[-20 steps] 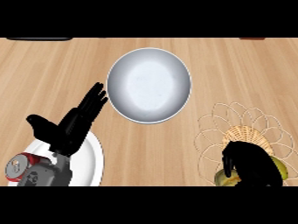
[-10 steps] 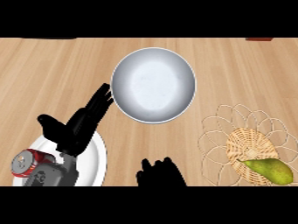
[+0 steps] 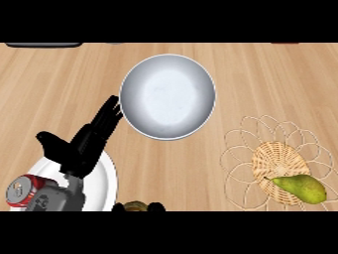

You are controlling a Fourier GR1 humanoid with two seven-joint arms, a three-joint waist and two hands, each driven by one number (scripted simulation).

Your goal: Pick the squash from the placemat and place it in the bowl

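A green pear lies on its side on the round woven placemat (image 3: 274, 163) at the lower right, with no hand touching it. The white bowl (image 3: 168, 96) sits left of the placemat and farther back, and nothing is in it. My left hand (image 3: 84, 144) stands open just left of the bowl, fingers pointing up toward the bowl's rim. Only a sliver of my right hand (image 3: 152, 207) shows at the lower edge, well left of the placemat. A small brownish patch sits beside it; I cannot tell what that is.
A white plate (image 3: 105, 178) lies at the lower left, partly under my left forearm. A dark object (image 3: 43, 44) pokes in at the counter's far left edge. Bare wooden counter lies between the bowl and the placemat.
My right hand left the placemat, moved left and sank almost out of view at the lower edge. The pear stayed on the placemat. My left hand hardly moved.
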